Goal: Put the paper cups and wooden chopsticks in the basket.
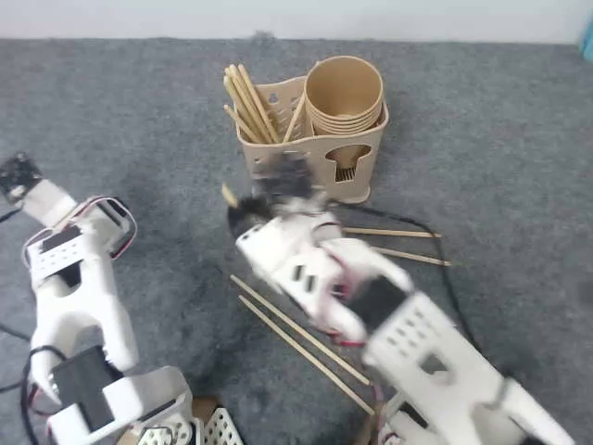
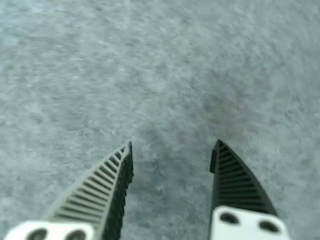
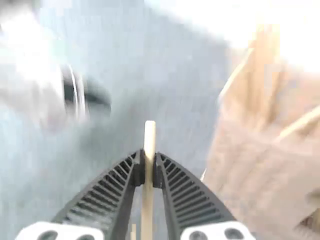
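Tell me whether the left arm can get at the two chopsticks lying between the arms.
Probably yes: the left gripper is open over bare carpet, with nothing between it and the two chopsticks. The right arm beside them may crowd it.

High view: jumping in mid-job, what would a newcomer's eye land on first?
The basket at the far side holds stacked cups and chopsticks in separate compartments. Just before it, the right end effector is shut on a chopstick, with loose chopsticks on the carpet beside that arm. The left end effector hangs open over bare carpet.
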`<state>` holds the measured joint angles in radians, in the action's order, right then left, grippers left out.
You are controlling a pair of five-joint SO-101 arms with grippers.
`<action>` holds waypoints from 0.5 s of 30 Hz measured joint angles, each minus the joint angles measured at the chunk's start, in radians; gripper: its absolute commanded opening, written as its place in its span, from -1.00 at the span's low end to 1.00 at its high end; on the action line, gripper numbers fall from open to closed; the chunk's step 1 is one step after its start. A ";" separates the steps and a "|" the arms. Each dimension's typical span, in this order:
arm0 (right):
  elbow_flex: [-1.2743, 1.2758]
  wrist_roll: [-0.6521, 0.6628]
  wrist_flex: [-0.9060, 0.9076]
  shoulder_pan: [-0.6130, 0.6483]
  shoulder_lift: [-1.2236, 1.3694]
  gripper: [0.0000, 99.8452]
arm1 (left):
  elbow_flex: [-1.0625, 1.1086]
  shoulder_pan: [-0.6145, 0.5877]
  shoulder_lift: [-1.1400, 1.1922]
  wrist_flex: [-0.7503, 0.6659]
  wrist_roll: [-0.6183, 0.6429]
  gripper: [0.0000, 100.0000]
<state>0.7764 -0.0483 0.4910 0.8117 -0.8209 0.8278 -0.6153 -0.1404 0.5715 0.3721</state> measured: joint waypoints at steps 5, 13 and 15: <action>0.000 0.000 -0.190 -0.103 -0.144 -0.98 | 0.021 0.021 -0.015 0.000 -0.020 -0.53; 0.000 0.000 -0.637 -0.144 -0.146 -0.98 | 0.305 0.112 -0.325 -0.152 -0.109 -0.53; 0.000 0.000 -0.744 -0.147 -0.121 -0.98 | 0.364 0.132 -0.407 -0.170 -0.115 -0.53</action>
<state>0.7764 -0.0483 -0.2532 0.6644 -0.9421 1.1914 -0.4833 -0.5470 0.4012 0.2570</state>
